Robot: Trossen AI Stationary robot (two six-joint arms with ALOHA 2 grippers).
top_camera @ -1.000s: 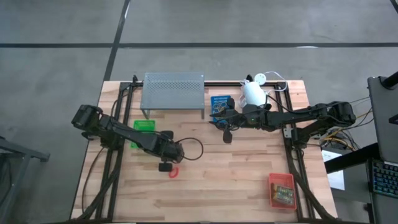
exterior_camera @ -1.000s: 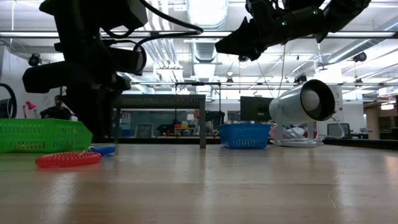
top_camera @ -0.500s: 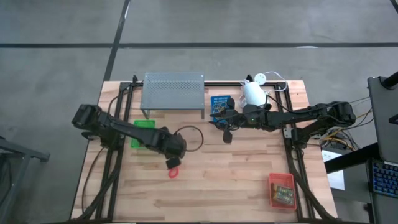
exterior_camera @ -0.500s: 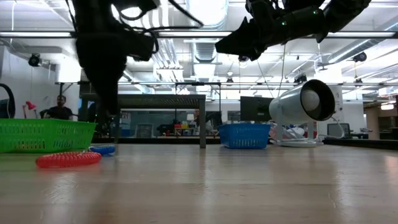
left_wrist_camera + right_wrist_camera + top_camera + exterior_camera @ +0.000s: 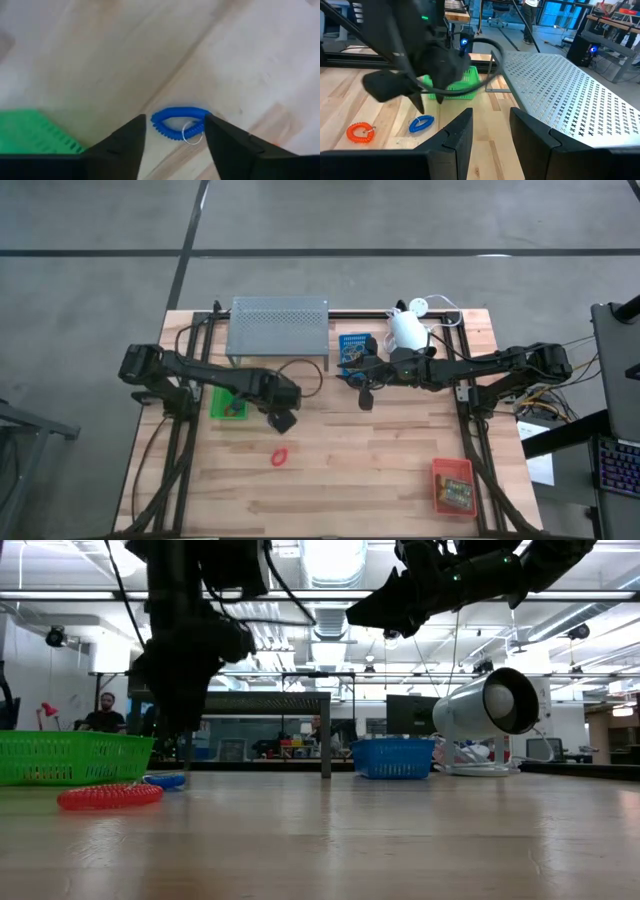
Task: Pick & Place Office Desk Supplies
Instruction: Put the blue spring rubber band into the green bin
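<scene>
Left wrist view: the blue loop (image 5: pixel 179 123) lies crosswise between the left gripper's (image 5: pixel 175 137) spread, empty jaws at lower centre, flat on the counter (image 5: pixel 240 60).

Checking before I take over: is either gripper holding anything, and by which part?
Nothing is held. The left gripper hangs open above the blue loop; the right gripper is empty.

No text, label or number is legible in any view.
</scene>
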